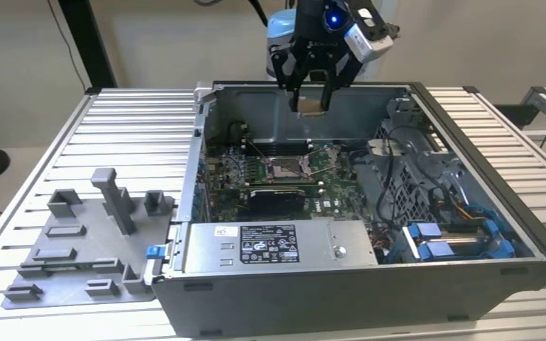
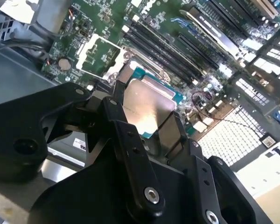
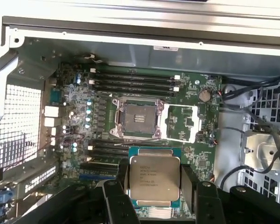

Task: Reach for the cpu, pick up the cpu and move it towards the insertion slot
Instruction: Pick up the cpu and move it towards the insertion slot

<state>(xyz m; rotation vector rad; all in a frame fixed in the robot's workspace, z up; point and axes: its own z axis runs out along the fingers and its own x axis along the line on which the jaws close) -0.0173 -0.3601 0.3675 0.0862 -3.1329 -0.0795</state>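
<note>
My gripper (image 1: 312, 105) hangs above the open computer case, shut on the cpu (image 1: 312, 106), a small flat square chip. In both wrist views the cpu (image 3: 154, 182) (image 2: 147, 107) sits between the black fingers (image 3: 113, 200), its silvery face ringed by a teal edge. The insertion slot (image 3: 136, 118), a square socket with a shiny metal frame and dark centre, lies on the green board a little beyond the chip. The same slot (image 1: 286, 168) appears below the gripper in the exterior view, and partly behind the chip in the second wrist view (image 2: 126, 70).
The open metal case (image 1: 368, 206) holds cables, blue connectors (image 1: 434, 238) and a power supply box (image 1: 273, 245). A grey plastic tray with upright posts (image 1: 83, 241) lies on the slatted table at the exterior view's left. Memory slots (image 3: 133, 79) flank the socket.
</note>
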